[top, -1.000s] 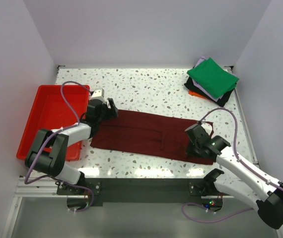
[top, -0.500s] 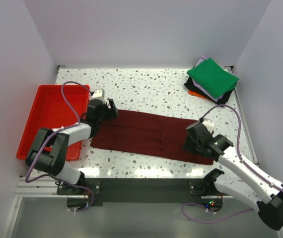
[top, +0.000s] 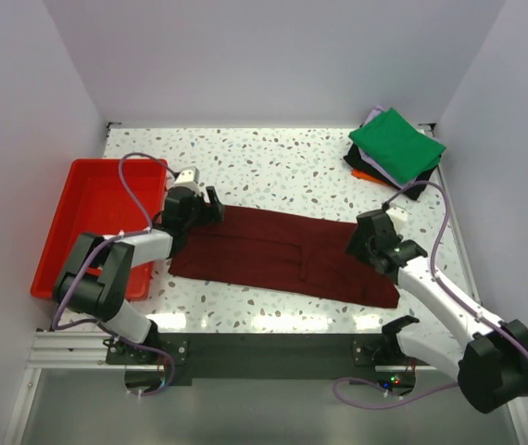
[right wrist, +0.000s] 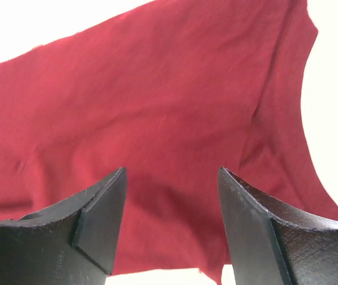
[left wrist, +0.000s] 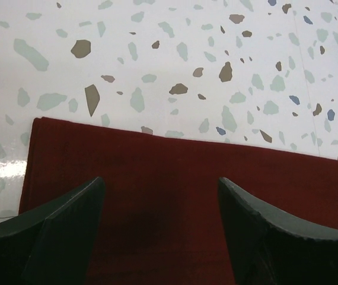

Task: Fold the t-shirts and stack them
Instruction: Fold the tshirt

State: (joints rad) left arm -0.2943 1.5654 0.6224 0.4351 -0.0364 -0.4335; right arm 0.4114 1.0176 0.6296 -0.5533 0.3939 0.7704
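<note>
T-shirt (top: 278, 255), dark maroon, lies flat toward the table's (top: 273, 167) near edge; left gripper (left wrist: 160, 185) and right gripper (right wrist: 172, 176) gape wide over its ends

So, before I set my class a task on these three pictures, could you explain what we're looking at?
Two robot arms are bolted at the near edge of a speckled table. One picture looks down from above; the other two come from cameras on each wrist. On the table lie a long maroon shirt, a red tray and a pile of folded shirts. The left fingers and right fingers are open over the shirt's two ends. Nothing is held.
</note>
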